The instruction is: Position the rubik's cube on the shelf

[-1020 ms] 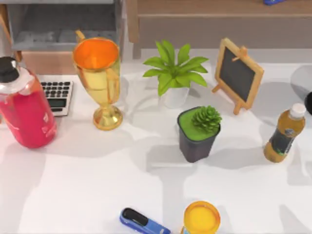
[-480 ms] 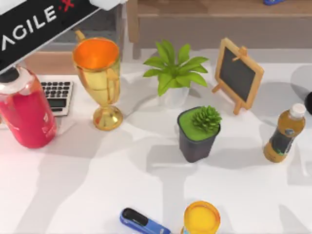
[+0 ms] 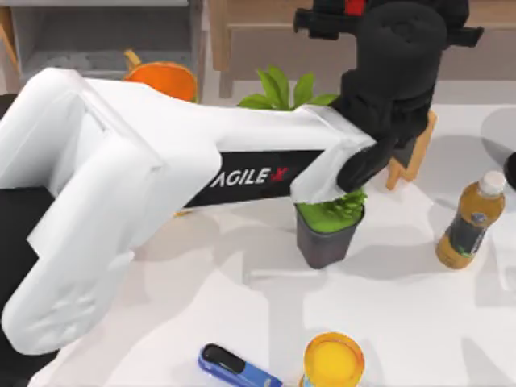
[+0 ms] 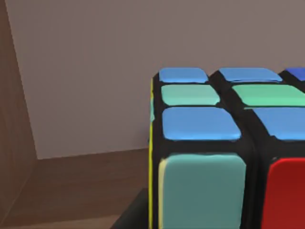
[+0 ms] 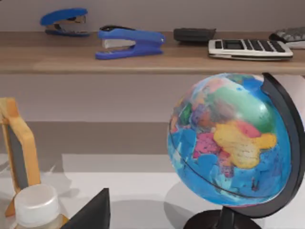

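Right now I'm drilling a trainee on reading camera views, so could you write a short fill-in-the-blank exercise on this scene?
1. The arm reaching across the table toward the shelf is the ____ one.
2. The left wrist view shows the ____ up close above brown wood.
3. The jar at the table's near edge is ____ in colour.
4. In the right wrist view, a ____ stands in front of the staplers.

Missing words: left; cube; yellow; globe

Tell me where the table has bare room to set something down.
The front right is bare, between the dark plant pot, the juice bottle and the yellow cup. Another bare patch lies between the blue stapler and that pot. The back, under the left arm, is crowded.
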`<state>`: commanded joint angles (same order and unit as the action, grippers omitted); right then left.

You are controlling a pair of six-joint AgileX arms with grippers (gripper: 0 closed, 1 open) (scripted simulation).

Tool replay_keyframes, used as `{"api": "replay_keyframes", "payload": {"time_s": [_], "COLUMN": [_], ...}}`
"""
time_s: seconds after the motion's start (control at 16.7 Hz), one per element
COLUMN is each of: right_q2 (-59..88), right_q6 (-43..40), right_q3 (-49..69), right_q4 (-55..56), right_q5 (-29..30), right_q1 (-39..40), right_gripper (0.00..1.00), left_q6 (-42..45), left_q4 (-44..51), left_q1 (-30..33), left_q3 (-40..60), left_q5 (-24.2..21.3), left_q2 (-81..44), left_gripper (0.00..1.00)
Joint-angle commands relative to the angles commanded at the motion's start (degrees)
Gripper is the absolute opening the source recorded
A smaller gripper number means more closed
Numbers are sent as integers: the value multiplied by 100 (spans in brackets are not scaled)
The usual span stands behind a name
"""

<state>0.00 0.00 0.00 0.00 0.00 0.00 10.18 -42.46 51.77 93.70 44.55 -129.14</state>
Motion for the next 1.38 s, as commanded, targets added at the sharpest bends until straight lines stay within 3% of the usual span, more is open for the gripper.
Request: {"api": "replay_keyframes", "payload": {"time_s": [0.24,0.66,0.9,1.14,1.38], "right_q2": [0,0,0,0,0], "right_q6": [0,0,0,0,0], "right_q3": [0,0,0,0,0], "right_q4": [0,0,0,0,0], "right_q5": [0,0,0,0,0], "right_q1": [0,0,0,0,0], "right_gripper": [100,100,100,100,100], "left_q6": [-586,-521,-119,27,-137], "left_q4": [-665,-601,-272,-191,307], "left_q1": [-139,-86,21,-111,-309], "left_q3": [-432,-359,505,1661,2028], "left_q5": [316,278,137,333,129], "left_q2": [-428,-489,-1035,-1323,-1530], "left_gripper": [0,0,0,0,0]}}
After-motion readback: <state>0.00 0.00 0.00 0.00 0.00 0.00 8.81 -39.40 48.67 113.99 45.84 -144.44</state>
